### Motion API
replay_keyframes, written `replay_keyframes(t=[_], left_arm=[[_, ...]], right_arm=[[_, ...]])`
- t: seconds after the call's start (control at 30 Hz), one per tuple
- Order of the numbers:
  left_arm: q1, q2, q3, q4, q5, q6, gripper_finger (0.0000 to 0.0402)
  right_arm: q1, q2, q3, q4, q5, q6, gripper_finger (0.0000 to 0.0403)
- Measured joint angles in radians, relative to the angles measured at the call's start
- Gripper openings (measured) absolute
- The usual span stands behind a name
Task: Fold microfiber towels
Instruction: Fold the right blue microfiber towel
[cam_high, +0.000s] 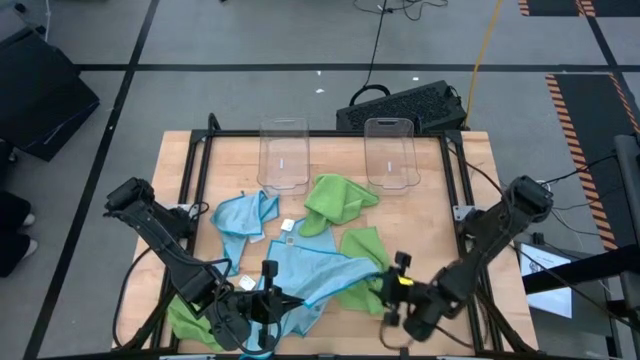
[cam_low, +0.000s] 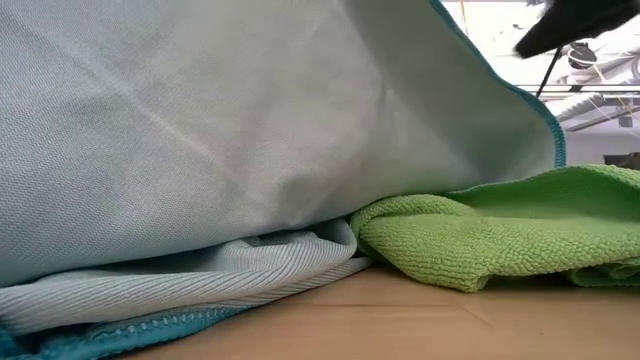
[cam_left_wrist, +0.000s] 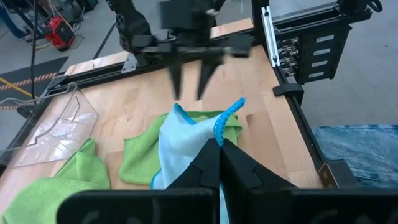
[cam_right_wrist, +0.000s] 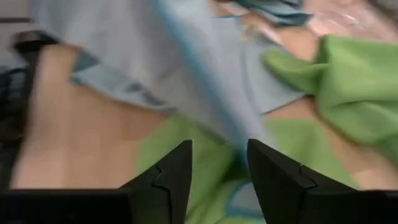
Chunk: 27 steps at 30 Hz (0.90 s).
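From above, both dark arms reach inward along the near edge of the wooden tabletop (cam_high: 420, 200). The left tool (cam_high: 268, 300) sits high at the front, closed on a corner of a light blue towel (cam_high: 315, 268) that spreads across the middle. The right tool (cam_high: 398, 290) hovers with its jaws parted, empty, over a green towel (cam_high: 362, 250) just beside that blue one. A second blue towel (cam_high: 243, 217) lies crumpled further back on the left, another green towel (cam_high: 335, 200) sits near two clear plastic bins (cam_high: 285, 155), and one more green towel (cam_high: 185, 318) peeks out under the left arm.

At tabletop height, the lifted blue towel (cam_low: 250, 130) drapes across most of the view – a green towel (cam_low: 480, 235) lies bunched beneath its edge.

The left wrist view shows the left fingers (cam_left_wrist: 242, 171) pinched shut on the blue towel's hemmed corner (cam_left_wrist: 227, 118), with the right tool (cam_left_wrist: 189, 81) pointing down beyond it.

The right wrist view shows its own fingers (cam_right_wrist: 171, 171) apart above blue and green cloth – nothing between them.
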Motion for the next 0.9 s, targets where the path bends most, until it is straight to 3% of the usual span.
replay_keyframes(t=[0.23, 0.47, 0.67, 0.9], left_arm=[[0.000, 0.000, 0.000, -0.003, 0.000, -0.013, 0.0003], [0.000, 0.000, 0.000, -0.003, 0.001, -0.013, 0.0003], [0.000, 0.001, 0.000, -0.004, 0.002, -0.015, 0.0003], [0.000, 0.001, 0.000, -0.004, 0.004, -0.015, 0.0004]], right_arm=[[0.103, 0.000, -0.151, 0.129, 0.072, 0.132, 0.0146], [0.081, 0.000, -0.306, 0.287, 0.071, 0.173, 0.0177], [0.037, 0.000, -0.343, 0.293, 0.068, 0.217, 0.0212], [0.002, 0.000, -0.345, 0.320, -0.016, 0.225, 0.0207]])
